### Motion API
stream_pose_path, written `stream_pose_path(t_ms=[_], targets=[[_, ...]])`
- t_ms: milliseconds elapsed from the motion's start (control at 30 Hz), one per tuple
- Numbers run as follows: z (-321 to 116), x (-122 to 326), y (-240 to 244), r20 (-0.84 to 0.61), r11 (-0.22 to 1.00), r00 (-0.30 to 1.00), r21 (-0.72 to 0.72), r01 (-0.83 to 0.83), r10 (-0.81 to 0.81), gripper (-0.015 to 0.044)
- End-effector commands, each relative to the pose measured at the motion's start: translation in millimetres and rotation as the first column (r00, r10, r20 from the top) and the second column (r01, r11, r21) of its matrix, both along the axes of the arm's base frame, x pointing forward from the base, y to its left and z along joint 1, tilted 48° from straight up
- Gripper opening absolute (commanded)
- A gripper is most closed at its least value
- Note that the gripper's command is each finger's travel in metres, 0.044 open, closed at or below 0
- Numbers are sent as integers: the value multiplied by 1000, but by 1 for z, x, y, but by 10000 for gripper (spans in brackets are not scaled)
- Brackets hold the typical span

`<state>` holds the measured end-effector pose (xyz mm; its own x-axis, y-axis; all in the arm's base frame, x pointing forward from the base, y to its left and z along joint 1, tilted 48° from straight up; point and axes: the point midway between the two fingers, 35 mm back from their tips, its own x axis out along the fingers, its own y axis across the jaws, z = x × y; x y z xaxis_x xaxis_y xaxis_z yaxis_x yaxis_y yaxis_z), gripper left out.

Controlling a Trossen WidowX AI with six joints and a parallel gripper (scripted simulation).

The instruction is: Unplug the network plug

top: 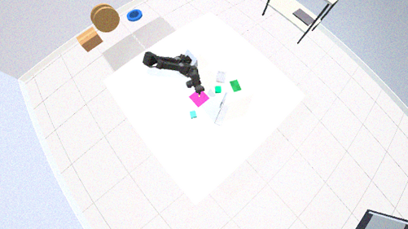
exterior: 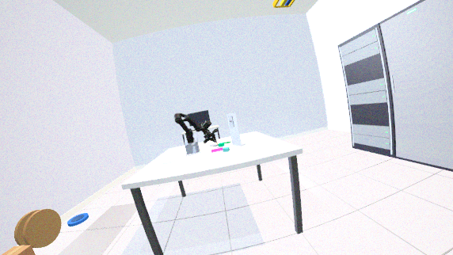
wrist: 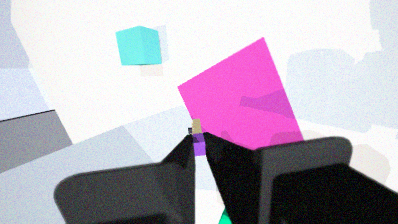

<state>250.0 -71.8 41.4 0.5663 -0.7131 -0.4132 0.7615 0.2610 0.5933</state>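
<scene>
The plug (wrist: 199,147), purple with a tan end, is pinched between the fingertips of my gripper (wrist: 197,138) (top: 200,93) (exterior: 211,141), which is shut on it. The plug is clear of the socket and held above the table. The flat magenta square (wrist: 235,80) (top: 199,100) (exterior: 216,150) lies on the table below and just beyond the fingertips in the wrist view, with shadows on it. The upright panel (top: 220,116) (exterior: 235,134) stands a little way from the gripper. The plug's tab is too small to make out.
A cyan block (wrist: 139,46) (top: 193,114) (exterior: 226,150) stands near the magenta square. A green block (top: 217,89) is near the panel, with a flat green patch (top: 235,85) and a pale flat piece (top: 221,76) beyond it.
</scene>
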Motion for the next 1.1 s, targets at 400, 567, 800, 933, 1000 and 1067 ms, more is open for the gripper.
stream_pose_path(t_ms=[400,567,800,933,1000,1067], targets=[[-11,2,-8,-11,1000,1000,3,-1,1,0],[-14,2,-10,-12,1000,1000,4,0,0,0],[-17,2,-14,-12,1000,1000,5,0,0,0],[-19,2,-16,-12,1000,1000,5,0,0,0],[-20,2,-17,-12,1000,1000,5,0,0,0],[-21,2,-18,-12,1000,1000,5,0,0,0]])
